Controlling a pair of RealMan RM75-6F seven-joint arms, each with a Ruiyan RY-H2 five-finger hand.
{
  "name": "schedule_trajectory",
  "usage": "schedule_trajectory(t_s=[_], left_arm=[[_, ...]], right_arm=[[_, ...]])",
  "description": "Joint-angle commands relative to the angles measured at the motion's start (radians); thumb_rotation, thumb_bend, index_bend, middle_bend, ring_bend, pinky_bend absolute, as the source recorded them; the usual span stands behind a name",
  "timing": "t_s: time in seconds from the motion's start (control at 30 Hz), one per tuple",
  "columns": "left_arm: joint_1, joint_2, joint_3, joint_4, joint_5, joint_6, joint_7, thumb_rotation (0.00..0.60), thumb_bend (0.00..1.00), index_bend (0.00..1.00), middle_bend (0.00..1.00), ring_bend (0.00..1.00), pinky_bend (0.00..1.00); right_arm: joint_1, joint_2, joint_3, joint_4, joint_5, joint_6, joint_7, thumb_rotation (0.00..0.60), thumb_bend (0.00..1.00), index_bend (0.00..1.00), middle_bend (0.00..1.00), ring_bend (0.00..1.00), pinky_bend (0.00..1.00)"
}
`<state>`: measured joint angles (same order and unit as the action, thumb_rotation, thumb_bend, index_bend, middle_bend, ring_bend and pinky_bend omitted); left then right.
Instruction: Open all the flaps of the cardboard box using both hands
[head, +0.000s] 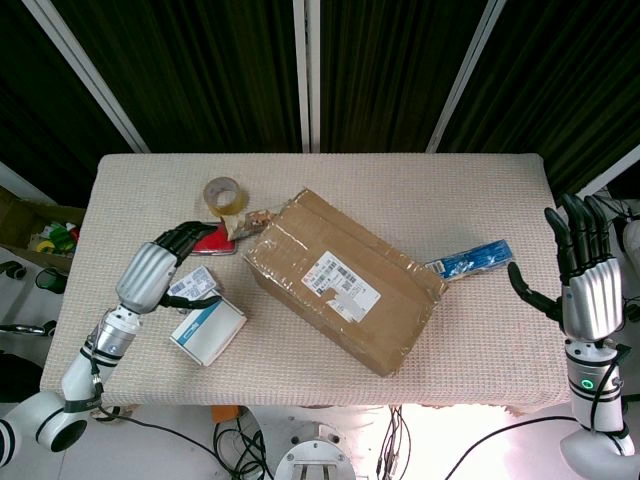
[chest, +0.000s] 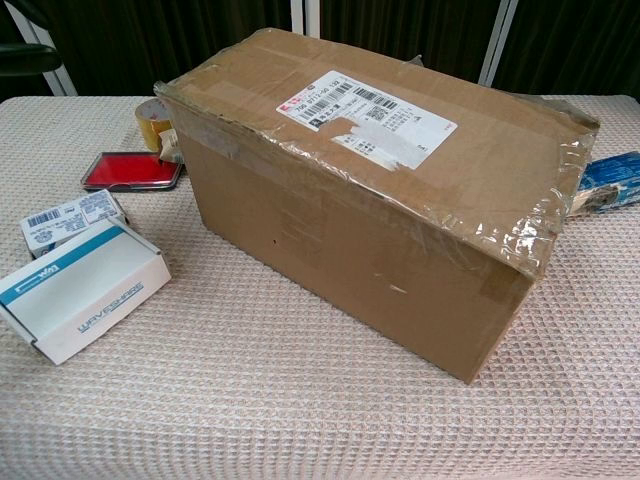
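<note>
Head view. One brown cardboard box (head: 345, 282), taped shut and bearing a white shipping label, is lying diagonally at the middle of the beige woven tablecloth (head: 480, 200); all flaps are lying closed. Crowding its 9 o'clock side: one roll of tan packing tape (head: 223, 193) at 10 o'clock, one flat red-and-black stamp pad (head: 218, 243) beside it, and two small white cartons (head: 207, 331) at 8 o'clock, one of them barcoded. One blue flat packet (head: 470, 260) is poking out at the box's 3 o'clock corner. The left hand (head: 160, 265) is hovering palm-down over the barcoded carton and stamp pad, fingers loosely extended, gripping nothing. The right hand (head: 580, 270) is standing upright off the table's 3 o'clock edge, fingers spread wide, empty, well apart from the box.

Chest view. The box (chest: 380, 220) is filling the frame, tape wrinkling along its top seam. The same tape roll (chest: 152, 122), stamp pad (chest: 130, 171), two cartons (chest: 85, 290) and blue packet (chest: 612, 180) are showing; black fingers of one hand are appearing at the top left edge.
</note>
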<state>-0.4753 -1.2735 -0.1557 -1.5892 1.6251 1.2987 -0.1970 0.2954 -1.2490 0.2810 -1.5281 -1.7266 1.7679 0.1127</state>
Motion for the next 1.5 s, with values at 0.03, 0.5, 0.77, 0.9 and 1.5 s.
schedule_trajectory(t_s=[0.03, 0.5, 0.77, 0.9, 1.5], left_arm=[[-0.007, 0.001, 0.005, -0.002, -0.004, -0.009, 0.006, 0.276, 0.11, 0.12, 0.16, 0.13, 0.29], [-0.027, 0.024, 0.022, -0.036, -0.009, -0.027, 0.056, 0.268, 0.13, 0.12, 0.16, 0.13, 0.28], [-0.118, 0.081, -0.037, -0.129, -0.008, -0.1, 0.134, 0.262, 0.16, 0.13, 0.17, 0.13, 0.28], [-0.21, 0.093, -0.098, -0.187, -0.052, -0.202, 0.217, 0.267, 0.16, 0.13, 0.18, 0.13, 0.28], [-0.643, -0.08, -0.228, -0.093, -0.518, -0.58, 0.707, 0.071, 0.19, 0.13, 0.22, 0.13, 0.28]], right_arm=[[-0.001, 0.003, -0.001, 0.0, 0.0, 0.006, 0.002, 0.6, 0.31, 0.0, 0.0, 0.0, 0.0], [-0.007, -0.002, -0.011, 0.028, 0.015, 0.025, 0.035, 0.6, 0.31, 0.0, 0.0, 0.0, 0.0], [-0.009, 0.017, -0.031, 0.054, -0.01, 0.027, 0.046, 0.6, 0.34, 0.0, 0.0, 0.0, 0.0], [-0.012, 0.022, -0.036, 0.064, -0.013, 0.033, 0.042, 0.6, 0.36, 0.0, 0.0, 0.0, 0.0], [-0.023, 0.024, -0.029, 0.123, 0.025, 0.056, 0.085, 0.6, 0.36, 0.0, 0.0, 0.0, 0.0]])
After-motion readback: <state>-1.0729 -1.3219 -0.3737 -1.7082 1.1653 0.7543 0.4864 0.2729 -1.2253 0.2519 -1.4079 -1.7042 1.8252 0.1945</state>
